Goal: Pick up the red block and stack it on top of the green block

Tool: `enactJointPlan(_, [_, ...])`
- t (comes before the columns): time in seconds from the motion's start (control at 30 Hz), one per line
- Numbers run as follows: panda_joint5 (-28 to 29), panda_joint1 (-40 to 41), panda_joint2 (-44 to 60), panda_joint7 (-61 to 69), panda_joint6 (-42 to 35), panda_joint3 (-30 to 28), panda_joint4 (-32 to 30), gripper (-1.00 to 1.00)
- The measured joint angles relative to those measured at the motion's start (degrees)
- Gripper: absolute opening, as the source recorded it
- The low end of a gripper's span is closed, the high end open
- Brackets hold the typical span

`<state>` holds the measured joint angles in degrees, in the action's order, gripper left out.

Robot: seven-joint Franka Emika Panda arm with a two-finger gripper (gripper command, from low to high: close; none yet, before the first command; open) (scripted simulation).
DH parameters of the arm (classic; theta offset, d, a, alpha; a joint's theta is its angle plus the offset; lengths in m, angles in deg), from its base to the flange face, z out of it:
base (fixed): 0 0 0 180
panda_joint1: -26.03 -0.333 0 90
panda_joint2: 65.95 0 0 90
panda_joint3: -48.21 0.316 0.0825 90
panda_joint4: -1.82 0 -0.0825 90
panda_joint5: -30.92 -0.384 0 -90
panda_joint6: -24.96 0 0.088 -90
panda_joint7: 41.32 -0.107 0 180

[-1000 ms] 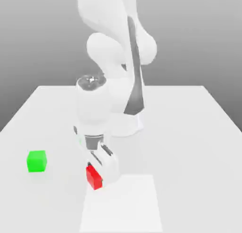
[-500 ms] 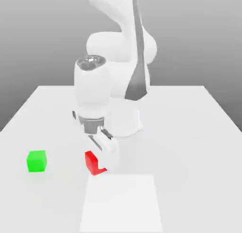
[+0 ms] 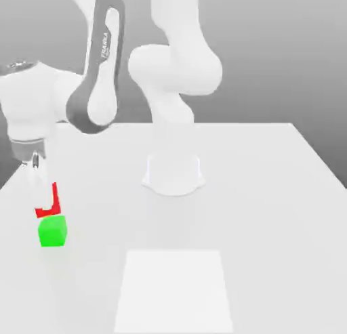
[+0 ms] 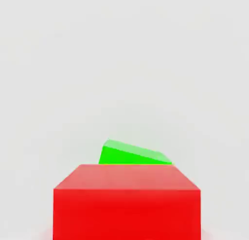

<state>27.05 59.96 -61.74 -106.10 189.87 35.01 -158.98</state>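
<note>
Two small cubes sit close together at the exterior view's left, near the surface's [image 3: 271,190] edge. The red block [image 3: 50,205] is bright and a little shiny, with the white jaws partly covering it. It hangs just above the green block [image 3: 53,232], a plain bright green cube resting on the surface. The gripper [image 3: 42,194] points down from the bent white arm [image 3: 101,68], its jaws squeezed tight on the red block.
</note>
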Motion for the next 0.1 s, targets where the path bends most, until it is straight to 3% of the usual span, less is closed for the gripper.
enactJointPlan(0.1, [0.0, -0.01, 0.0, 0.0, 0.0, 0.0, 0.0, 1.0])
